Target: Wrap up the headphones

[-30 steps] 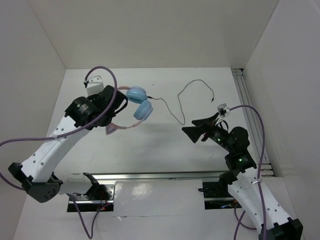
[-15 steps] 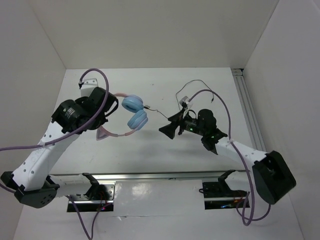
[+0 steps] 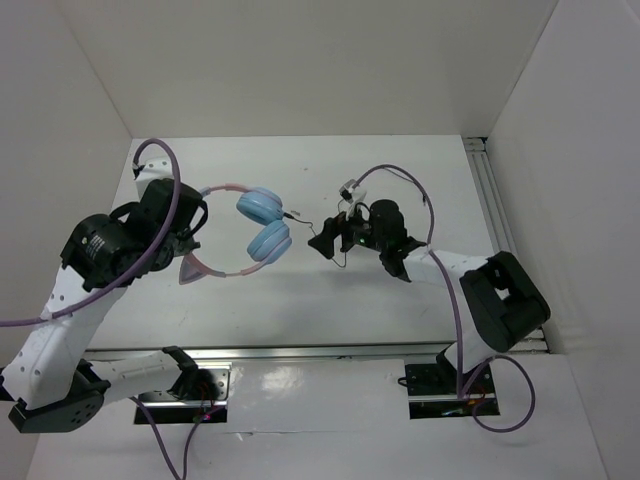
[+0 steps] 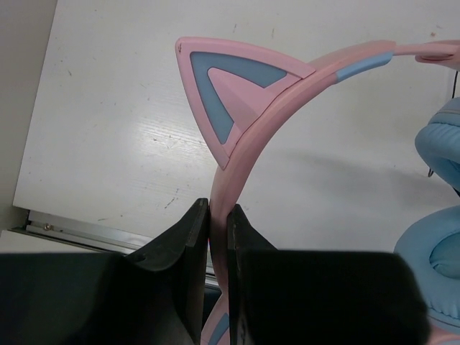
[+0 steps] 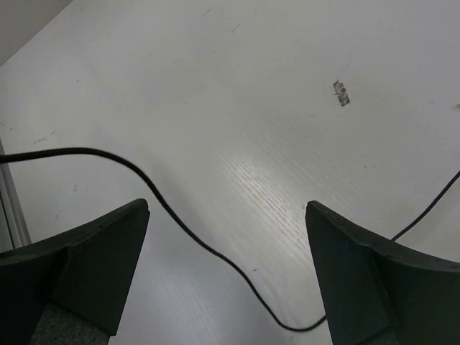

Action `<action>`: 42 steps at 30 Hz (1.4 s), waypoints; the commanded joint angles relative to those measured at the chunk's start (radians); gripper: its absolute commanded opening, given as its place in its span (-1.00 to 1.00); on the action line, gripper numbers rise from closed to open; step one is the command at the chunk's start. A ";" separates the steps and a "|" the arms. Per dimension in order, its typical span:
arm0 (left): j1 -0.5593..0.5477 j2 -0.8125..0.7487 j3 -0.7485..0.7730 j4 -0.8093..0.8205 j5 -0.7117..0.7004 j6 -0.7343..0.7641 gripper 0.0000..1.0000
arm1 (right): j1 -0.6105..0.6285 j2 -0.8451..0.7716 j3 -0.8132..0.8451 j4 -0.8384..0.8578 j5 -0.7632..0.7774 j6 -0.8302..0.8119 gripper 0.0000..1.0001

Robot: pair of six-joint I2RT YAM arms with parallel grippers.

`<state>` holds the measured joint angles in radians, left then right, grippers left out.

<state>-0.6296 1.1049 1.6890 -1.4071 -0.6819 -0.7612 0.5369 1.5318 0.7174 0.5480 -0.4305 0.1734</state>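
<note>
Where the left gripper (image 4: 218, 212) is viewed from its own wrist, its two dark fingers (image 4: 183, 237) are found clamped on the thin pink headband (image 4: 248, 133) of the headphones (image 3: 250, 228), just beside a cat ear (image 4: 228, 92) — pink, with a blue inset; the band is pinched flat between the jaws.
Position of item: left half of the white table (image 3: 400, 290), towards the middle; whether the table is touched cannot be told.
Ear cups: two, round, light blue; one farther (image 3: 260, 206), one nearer (image 3: 270, 241), close together, right of the left gripper, with the headband arching between gripper and cups.
Cord (image 5: 180, 223): thin, black; led from the far cup rightwards to the right gripper (image 3: 325, 243).
Right gripper: mid-table, just right of the cups, pointed left; jaws spread wide, nothing held — the cord is seen hanging in the air at the gap.
Purple cable (image 3: 165, 180): looped over the left arm.
</note>
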 commanded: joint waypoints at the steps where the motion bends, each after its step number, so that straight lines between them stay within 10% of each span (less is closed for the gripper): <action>1: 0.008 -0.011 0.035 0.042 0.011 0.003 -1.00 | 0.003 0.065 0.083 0.084 0.006 -0.032 0.89; 4: 0.008 -0.020 0.054 0.042 0.012 0.003 -1.00 | 0.003 0.120 0.114 0.084 -0.062 -0.032 0.41; 5: 0.008 -0.020 0.054 0.042 0.002 0.003 -1.00 | 0.003 0.148 0.114 0.101 -0.076 -0.023 -0.19; 12: 0.008 -0.020 0.054 0.052 -0.011 -0.006 -1.00 | 0.003 0.177 0.039 0.236 -0.088 0.057 -1.00; 24: 0.008 0.042 -0.221 0.244 -0.009 0.170 -1.00 | 0.109 -0.289 -0.036 -0.175 0.479 -0.072 -1.00; 32: -0.054 0.085 -0.387 0.530 0.451 0.428 -1.00 | 0.211 -0.407 0.119 -0.448 0.507 -0.202 -1.00; 42: -0.297 0.138 -0.356 0.539 0.610 0.534 -1.00 | 0.265 -0.354 0.175 -0.556 0.510 -0.258 -1.00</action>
<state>-0.8753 1.2610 1.2869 -0.9165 -0.1967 -0.2913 0.7994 1.1641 0.8398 0.0185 0.0753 -0.0509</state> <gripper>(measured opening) 0.241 0.023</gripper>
